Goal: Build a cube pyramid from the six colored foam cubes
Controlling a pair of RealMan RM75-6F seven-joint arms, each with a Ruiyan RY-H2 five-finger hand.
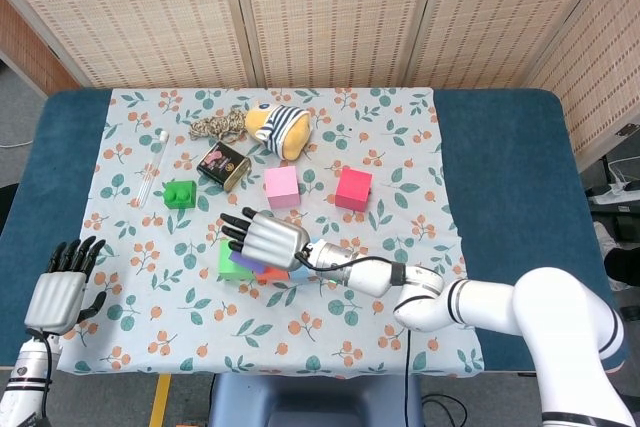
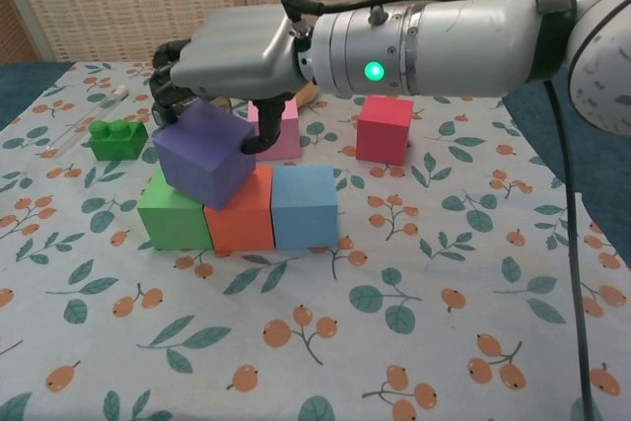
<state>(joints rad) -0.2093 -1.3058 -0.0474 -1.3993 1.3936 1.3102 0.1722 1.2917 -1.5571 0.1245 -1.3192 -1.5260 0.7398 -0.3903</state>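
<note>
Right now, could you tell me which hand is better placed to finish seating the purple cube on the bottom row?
The right hand: it grips the purple cube over the green cube; the left hand sits far off.

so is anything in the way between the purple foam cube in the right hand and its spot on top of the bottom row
Nothing visible. The right hand holds the purple foam cube, tilted, already over the seam between the green foam cube and the orange foam cube, whose tops carry nothing else.
</note>
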